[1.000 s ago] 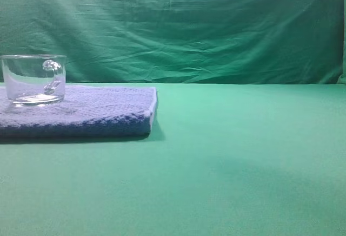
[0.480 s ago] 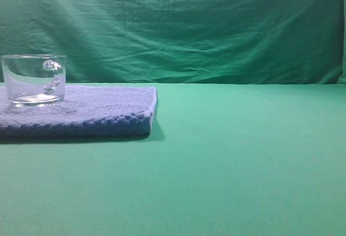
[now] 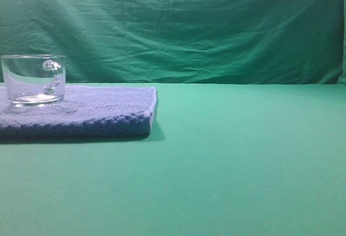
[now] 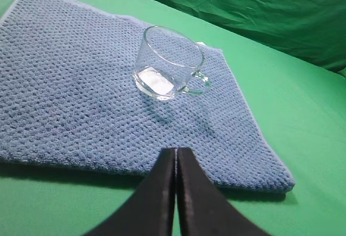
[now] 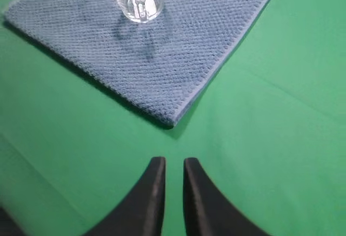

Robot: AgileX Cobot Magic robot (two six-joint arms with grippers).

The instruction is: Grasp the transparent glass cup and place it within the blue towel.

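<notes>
Nothing moved; cup [image 4: 170, 63] beyond left tool [image 4: 176, 157]

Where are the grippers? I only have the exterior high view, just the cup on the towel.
Observer: Both are off the towel. The left gripper is shut, over the towel's near edge.
Operator: And the right?
Observer: The right gripper hangs over bare green cloth past a towel corner, fingers slightly apart, holding nothing.
Operator: Is the cup well inside the towel?
Observer: The cup stands upright with towel showing all round its base, nearer one side edge in the left wrist view.
</notes>
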